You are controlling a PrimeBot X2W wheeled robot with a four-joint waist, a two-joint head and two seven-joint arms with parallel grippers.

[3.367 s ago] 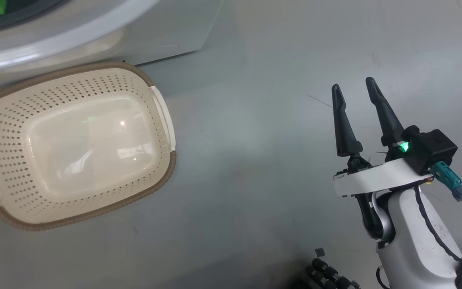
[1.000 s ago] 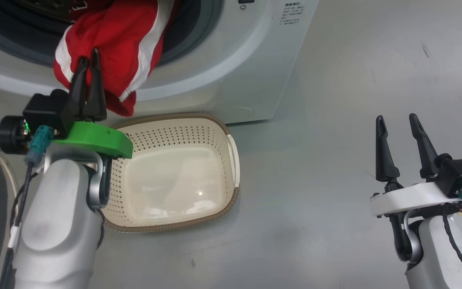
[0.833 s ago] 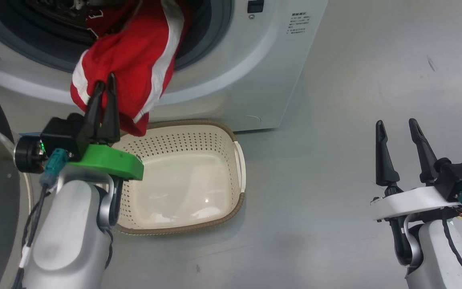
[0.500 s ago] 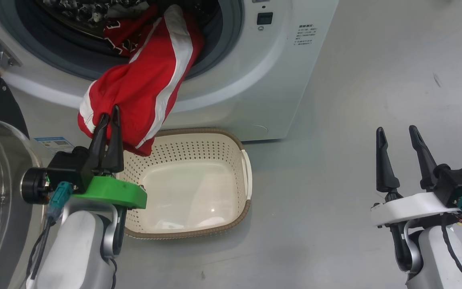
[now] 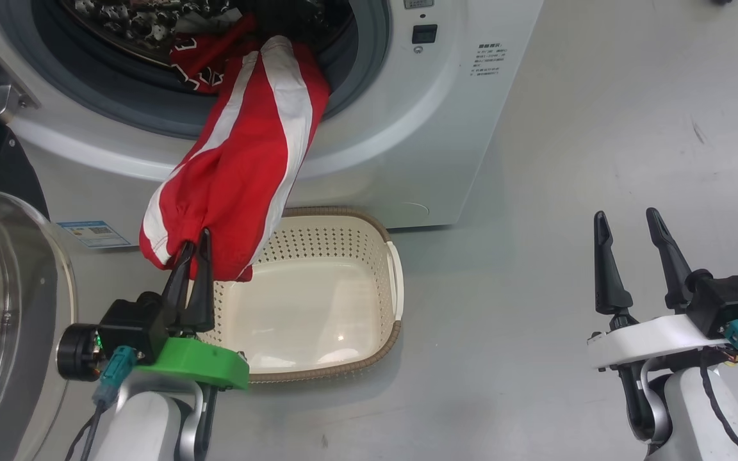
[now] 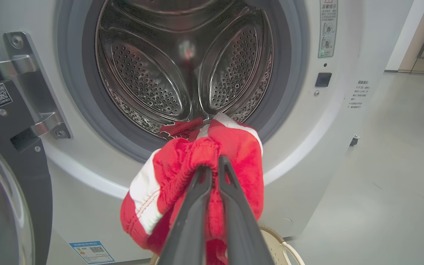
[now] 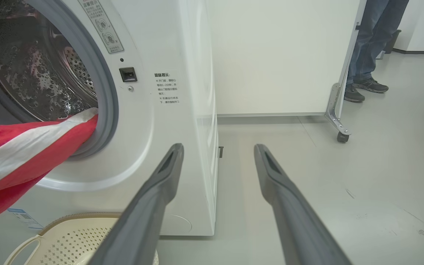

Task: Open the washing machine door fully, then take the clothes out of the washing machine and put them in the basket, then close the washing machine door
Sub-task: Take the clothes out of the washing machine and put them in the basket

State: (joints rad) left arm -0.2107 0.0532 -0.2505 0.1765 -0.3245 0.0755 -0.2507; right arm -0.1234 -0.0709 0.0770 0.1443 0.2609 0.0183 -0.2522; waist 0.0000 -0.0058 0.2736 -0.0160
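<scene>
The washing machine (image 5: pixel 407 115) stands open, its door (image 5: pixel 4 307) swung out at the left. A red and white garment of the clothes (image 5: pixel 241 173) trails from the steel drum (image 6: pixel 182 62) over the grey rubber ring and hangs above the left rim of the cream basket (image 5: pixel 318 307). My left gripper (image 5: pixel 195 238) is shut on the garment's lower end (image 6: pixel 197 173). More red fabric (image 5: pixel 199 61) lies in the drum mouth. At the lower right my right gripper (image 5: pixel 625 221) hangs open over the bare floor, holding nothing (image 7: pixel 217 151).
The basket stands on the grey floor right in front of the machine. A blue sticker (image 5: pixel 93 234) sits low on the machine's front. In the right wrist view a white partition on castors (image 7: pixel 341 136) stands behind, with a person's legs and shoes (image 7: pixel 368 84) beyond it.
My left gripper has drawn the red garment further out of the drum and down towards the basket. The head camera has tilted up, showing more of the machine. The right gripper stays open.
</scene>
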